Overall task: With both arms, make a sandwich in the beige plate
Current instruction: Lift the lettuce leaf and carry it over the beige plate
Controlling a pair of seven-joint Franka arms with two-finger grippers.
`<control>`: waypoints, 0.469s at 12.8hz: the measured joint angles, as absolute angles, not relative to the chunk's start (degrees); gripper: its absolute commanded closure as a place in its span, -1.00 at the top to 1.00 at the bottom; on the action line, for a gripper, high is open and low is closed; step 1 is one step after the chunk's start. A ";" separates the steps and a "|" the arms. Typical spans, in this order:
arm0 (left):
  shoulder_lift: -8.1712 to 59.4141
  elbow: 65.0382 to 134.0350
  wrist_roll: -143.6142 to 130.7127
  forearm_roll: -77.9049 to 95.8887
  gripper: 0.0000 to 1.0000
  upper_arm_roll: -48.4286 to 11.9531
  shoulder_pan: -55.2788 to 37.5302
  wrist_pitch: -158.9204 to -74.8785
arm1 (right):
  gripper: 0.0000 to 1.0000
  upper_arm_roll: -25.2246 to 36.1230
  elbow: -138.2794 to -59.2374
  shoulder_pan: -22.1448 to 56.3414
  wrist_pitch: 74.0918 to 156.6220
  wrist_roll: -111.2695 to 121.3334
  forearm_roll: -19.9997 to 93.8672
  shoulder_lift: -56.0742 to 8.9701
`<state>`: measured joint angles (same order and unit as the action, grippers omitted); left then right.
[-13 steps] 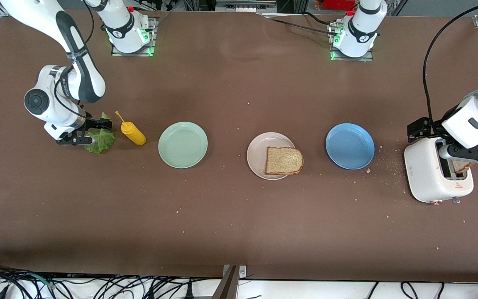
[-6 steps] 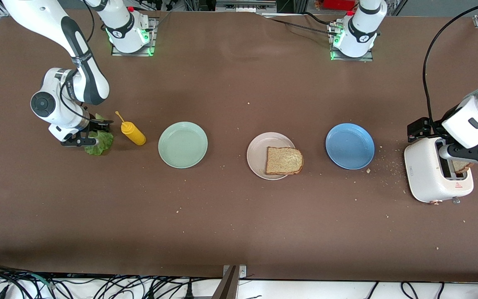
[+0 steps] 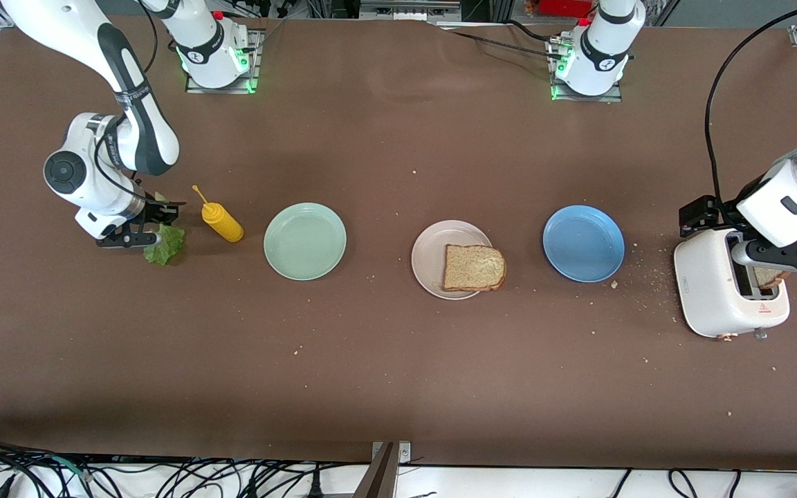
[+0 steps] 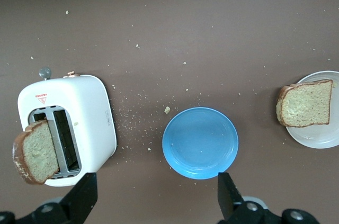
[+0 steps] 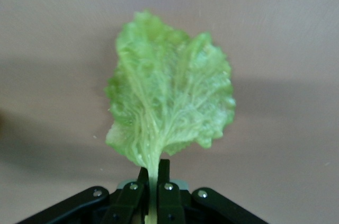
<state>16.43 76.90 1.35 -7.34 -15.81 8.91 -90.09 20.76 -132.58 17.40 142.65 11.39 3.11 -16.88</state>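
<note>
Lettuce step right now. Taking the beige plate as my landmark: it already has one bread slice on it. My left gripper hangs wide open and empty over the toaster toward the left arm's end. My right gripper, well toward the right arm's end past the mint plate, has pinched the lettuce leaf by its stem. Next I'd carry it over onto that slice.

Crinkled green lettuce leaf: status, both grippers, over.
Right gripper shut on crinkled green lettuce leaf by its stem. Left gripper open over white toaster. Round beige plate holds one brown bread slice; path unobstructed.
</note>
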 measured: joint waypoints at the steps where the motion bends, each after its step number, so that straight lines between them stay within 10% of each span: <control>1: 16.43 76.90 1.35 -7.34 1.00 -15.81 8.91 -90.09 | -1.00 20.76 -131.43 17.40 140.45 11.87 3.11 -15.53; 6: 16.43 76.90 1.35 -7.34 1.00 -15.81 8.91 -90.09 | -1.00 21.29 -112.11 17.34 112.35 14.42 3.08 -11.20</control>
